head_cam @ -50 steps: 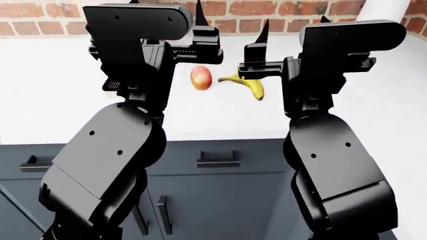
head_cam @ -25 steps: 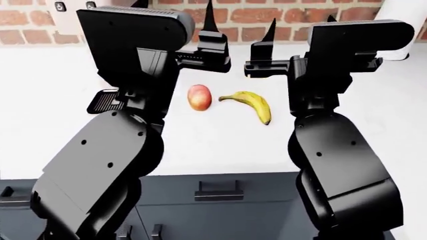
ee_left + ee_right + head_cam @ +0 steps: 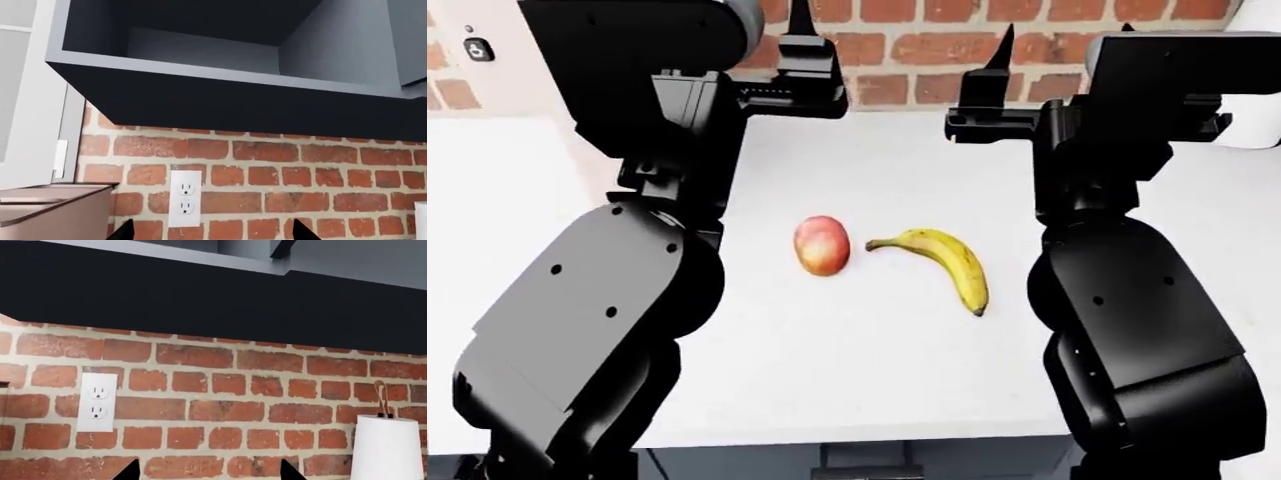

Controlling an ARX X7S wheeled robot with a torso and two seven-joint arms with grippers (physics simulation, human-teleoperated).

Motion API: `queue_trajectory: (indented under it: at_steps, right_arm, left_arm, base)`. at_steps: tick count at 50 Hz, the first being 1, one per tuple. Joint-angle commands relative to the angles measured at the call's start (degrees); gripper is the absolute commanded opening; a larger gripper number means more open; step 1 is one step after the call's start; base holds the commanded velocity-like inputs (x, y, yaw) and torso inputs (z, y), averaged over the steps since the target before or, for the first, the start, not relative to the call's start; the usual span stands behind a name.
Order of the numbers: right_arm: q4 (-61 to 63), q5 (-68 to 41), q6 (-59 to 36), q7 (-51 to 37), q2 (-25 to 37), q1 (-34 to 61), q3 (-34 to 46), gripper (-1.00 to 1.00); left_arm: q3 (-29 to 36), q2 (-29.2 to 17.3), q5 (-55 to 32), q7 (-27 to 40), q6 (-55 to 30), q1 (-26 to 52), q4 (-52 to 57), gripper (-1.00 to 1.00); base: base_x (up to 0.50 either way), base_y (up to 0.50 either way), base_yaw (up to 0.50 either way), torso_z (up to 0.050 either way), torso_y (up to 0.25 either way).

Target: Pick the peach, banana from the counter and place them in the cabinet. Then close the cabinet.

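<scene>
Two fruits lie on the white worktop [image 3: 868,380]: I see the peach [image 3: 822,245] just beside the banana [image 3: 941,262]. Left end effector [image 3: 212,231] and right end effector [image 3: 209,469] hang open, holding nothing.

On the tabletop [image 3: 868,380] the peach [image 3: 822,245] lies just left of the banana [image 3: 945,263], between both arms.

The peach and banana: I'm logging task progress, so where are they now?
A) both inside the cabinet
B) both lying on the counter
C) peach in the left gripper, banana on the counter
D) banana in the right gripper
B: the peach and banana lie side by side on the white counter, untouched.
</scene>
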State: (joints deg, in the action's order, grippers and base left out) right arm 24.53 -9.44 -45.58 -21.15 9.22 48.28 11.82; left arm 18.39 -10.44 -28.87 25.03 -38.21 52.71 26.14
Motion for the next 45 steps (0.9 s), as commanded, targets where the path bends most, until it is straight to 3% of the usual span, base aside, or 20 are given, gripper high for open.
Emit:
queue_trajectory:
  at_steps: [1, 45]
  right_arm:
    - [-0.58, -0.65, 0.72, -0.17, 0.26, -0.19, -0.22, 1.0]
    - [-2.67, -2.47, 3.28, 0.02, 0.98, -0.53, 1.46, 1.0]
  left_arm:
    - [-0.5, -0.47, -0.58, 0.57, -0.6, 1.16, -0.4, 1.0]
    - [1.51, -1.21, -1.09, 1.18, -0.04, 1.59, -1.53, 1.0]
  base:
    - [0.33, -0.01, 0.0, 0.0, 0.0]
    - [0.25, -0.01, 0.0, 0.0, 0.001]
